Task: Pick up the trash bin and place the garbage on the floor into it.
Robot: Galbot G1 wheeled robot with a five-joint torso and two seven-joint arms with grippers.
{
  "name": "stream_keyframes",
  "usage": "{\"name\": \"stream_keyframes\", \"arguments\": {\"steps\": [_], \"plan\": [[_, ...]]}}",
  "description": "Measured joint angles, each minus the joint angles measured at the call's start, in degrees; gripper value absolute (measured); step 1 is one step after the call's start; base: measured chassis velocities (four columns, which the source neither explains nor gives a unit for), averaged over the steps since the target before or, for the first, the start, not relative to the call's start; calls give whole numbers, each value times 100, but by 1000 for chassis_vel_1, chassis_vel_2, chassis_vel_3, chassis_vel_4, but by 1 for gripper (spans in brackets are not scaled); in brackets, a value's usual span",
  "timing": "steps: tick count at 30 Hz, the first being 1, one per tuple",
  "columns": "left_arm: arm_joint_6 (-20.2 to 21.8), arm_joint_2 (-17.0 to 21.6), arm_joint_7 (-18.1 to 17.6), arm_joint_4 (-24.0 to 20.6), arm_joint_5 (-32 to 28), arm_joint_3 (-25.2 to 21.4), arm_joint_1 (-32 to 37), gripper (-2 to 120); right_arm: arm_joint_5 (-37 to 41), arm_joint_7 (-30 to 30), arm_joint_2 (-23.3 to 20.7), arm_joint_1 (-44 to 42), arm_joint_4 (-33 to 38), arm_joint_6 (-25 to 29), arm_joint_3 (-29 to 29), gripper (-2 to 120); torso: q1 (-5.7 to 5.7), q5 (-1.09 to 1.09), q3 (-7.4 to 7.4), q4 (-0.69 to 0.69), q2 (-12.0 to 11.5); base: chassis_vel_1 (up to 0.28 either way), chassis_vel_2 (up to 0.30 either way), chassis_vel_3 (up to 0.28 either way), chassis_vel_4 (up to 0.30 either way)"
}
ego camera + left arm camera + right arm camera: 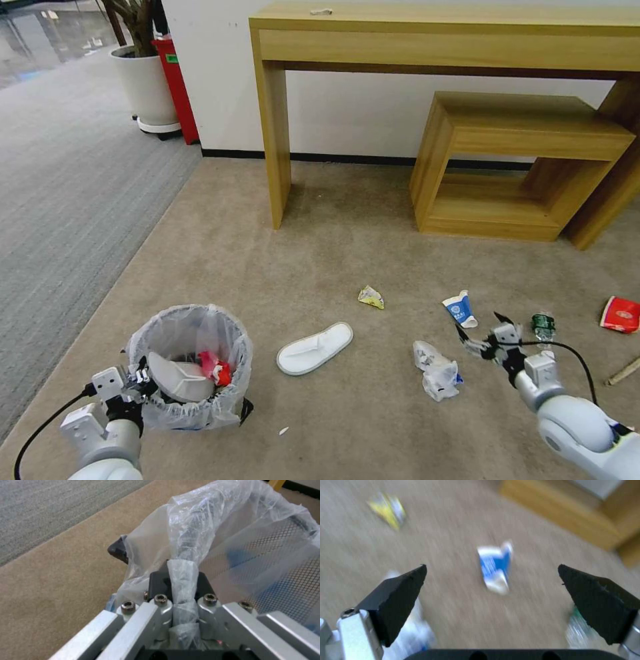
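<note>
beige carpet (333, 220) meets grey ribbed carpet (60, 187) at nine o'clock. whitish translucent liner on the black mesh bin (190, 363) holds a white slipper (179, 378) and red wrapper (217, 368). blue-white carton (460, 310) at three o'clock, yellow packet (371, 297) centre.

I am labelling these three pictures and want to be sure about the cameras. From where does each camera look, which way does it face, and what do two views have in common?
Head view: high on the robot, facing forward and down at the floor; both arms show, left gripper shut on the trash bin, right gripper open above the garbage.
Left wrist view: on the left arm, facing along its closed fingers at the bin's bag liner.
Right wrist view: on the right arm, facing down between open fingers at the blue-white carton.
Shared: the head view also shows the carton.
</note>
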Motion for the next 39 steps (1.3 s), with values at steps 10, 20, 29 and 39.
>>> {"name": "stream_keyframes", "arguments": {"steps": [10,20,29,39], "plan": [[-64,-57,74,107,80,92,-58,2,-92,-7,-3,-449,-42,-219,81,99,0,1,0,0,0,0,0,0,0],[-124,-105,92,126,174,109,-7,2,-680,-1304,816,55,-907,1118,-430,100,0,0,0,0,0,0,0,0,0],[-173,-123,94,126,218,78,84,2,-903,-2992,1430,744,-2151,2617,-1010,100,0,-1,0,0,0,0,0,0,0],[-186,-107,94,207,226,94,40,2,-822,-3042,1567,987,-3128,2810,-485,96,0,-1,0,1,0,0,0,0,0]]}}
